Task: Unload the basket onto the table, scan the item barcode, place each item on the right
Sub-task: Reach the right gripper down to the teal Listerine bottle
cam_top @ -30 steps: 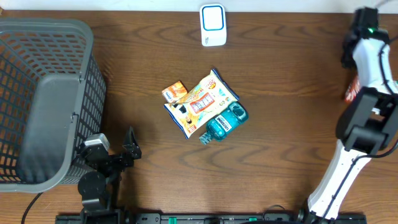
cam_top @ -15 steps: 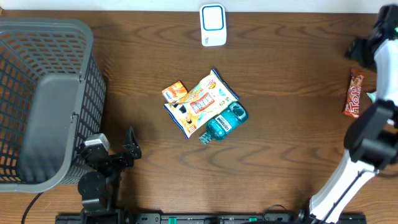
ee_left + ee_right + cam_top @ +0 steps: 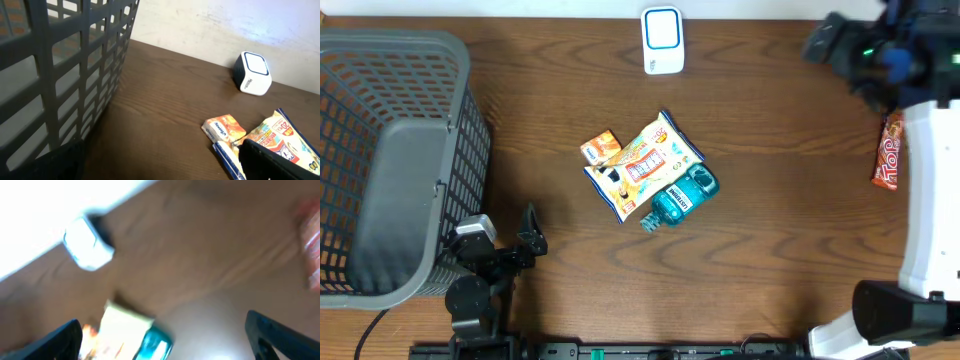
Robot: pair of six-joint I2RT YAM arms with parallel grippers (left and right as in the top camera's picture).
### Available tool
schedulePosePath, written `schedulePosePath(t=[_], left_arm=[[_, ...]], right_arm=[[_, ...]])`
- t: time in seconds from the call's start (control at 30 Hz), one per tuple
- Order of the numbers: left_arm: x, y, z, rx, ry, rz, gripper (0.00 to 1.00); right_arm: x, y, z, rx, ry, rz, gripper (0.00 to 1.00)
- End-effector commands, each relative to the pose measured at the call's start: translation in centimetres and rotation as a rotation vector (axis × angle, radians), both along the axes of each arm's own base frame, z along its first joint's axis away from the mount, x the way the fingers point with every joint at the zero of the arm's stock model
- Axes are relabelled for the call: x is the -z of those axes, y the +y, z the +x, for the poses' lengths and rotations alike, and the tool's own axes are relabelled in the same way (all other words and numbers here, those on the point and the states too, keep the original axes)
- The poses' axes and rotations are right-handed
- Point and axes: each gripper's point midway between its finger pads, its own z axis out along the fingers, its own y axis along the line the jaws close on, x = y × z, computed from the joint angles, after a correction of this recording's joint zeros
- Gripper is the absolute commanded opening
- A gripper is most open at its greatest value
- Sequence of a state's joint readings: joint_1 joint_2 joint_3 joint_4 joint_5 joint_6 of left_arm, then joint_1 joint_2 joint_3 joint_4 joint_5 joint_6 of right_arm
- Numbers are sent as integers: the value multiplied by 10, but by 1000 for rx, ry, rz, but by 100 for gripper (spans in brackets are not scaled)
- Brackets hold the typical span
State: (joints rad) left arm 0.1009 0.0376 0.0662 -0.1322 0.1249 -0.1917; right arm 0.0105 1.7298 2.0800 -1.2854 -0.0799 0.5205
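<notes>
Mid-table lies a cluster: a small orange packet (image 3: 600, 147), a yellow-orange snack bag (image 3: 642, 165) and a teal bottle (image 3: 683, 194). A red candy bar (image 3: 889, 151) rests near the right edge. The white barcode scanner (image 3: 661, 40) stands at the far edge. My left gripper (image 3: 530, 238) sits open low beside the basket; the left wrist view shows the scanner (image 3: 252, 73), orange packet (image 3: 225, 129) and snack bag (image 3: 282, 137). My right gripper (image 3: 835, 47), blurred with motion, is open and empty up at the far right. Its wrist view shows the scanner (image 3: 87, 242) and bottle (image 3: 157, 344).
A tall grey mesh basket (image 3: 390, 160) fills the left side, its wall (image 3: 75, 75) close to my left gripper. The right arm's white links (image 3: 925, 200) run down the right edge beside the candy bar.
My right gripper opened and left the red candy bar lying near the right edge. The right arm then swung up and leftward. The left arm has not moved.
</notes>
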Motion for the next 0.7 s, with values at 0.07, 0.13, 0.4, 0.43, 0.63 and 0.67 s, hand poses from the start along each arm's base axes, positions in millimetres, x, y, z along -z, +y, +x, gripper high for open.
schedulePosePath(t=[0.07,0.13,0.4,0.43,0.63,0.67], left_arm=[[14,1,0,-7,32,-14,98],[14,1,0,-7,32,-14,98],[14,1,0,-7,32,-14,98],[14,1,0,-7,32,-14,98],[14,1,0,-7,32,-14,98],[14,1,0,-7,32,-14,98]], right_arm=[[51,88,-37,16,299,231,99],[74,112,-59,27,428,246,99],[162,193,-130,160,752,248,99],[171,201,-133,146,752,246,99],[218,232,-147,103,732,247,99],[223,234,-148,108,724,243,99]])
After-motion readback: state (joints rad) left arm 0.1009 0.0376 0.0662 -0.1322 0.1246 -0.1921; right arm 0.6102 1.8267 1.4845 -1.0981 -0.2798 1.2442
